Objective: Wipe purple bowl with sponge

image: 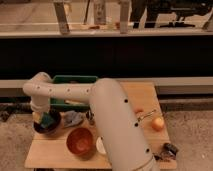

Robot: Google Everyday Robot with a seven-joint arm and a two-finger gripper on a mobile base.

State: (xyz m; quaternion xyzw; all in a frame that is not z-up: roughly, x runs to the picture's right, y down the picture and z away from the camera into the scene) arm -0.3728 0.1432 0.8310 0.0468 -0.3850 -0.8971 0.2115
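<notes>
Purple bowl sits at the bench's left edge, approx midway front to back. It is round w/ a dark purple-maroon outside. Only the near rim & wall show, as the inside is mostly covered from above. Sponge is inside the bowl, near its middle: a small block, dark green-teal face up. A yellowish patch just left of it may be its 2nd layer, can't be sure.

Gripper hangs straight down from the white arm into the bowl's opening, right at the sponge. It is shut, but whether it clamps the sponge can't be told from this view. The arm bends above the bench's left edge & runs right across the green bin at the back. It then joins 1 thick white link that covers the bench's middle down to the front edge.

Right of the purple bowl, touching or nearly so, lies a crumpled grey-blue cloth. In front of the cloth, near the front edge, stands the orange-brown bowl, upright & apart from the purple bowl. Just beside it on the right, partly behind the thick link, is a small white cup. Near the bench's right edge is 1 round orange fruit. At the front right corner is a small dark item, too unclear to name.
</notes>
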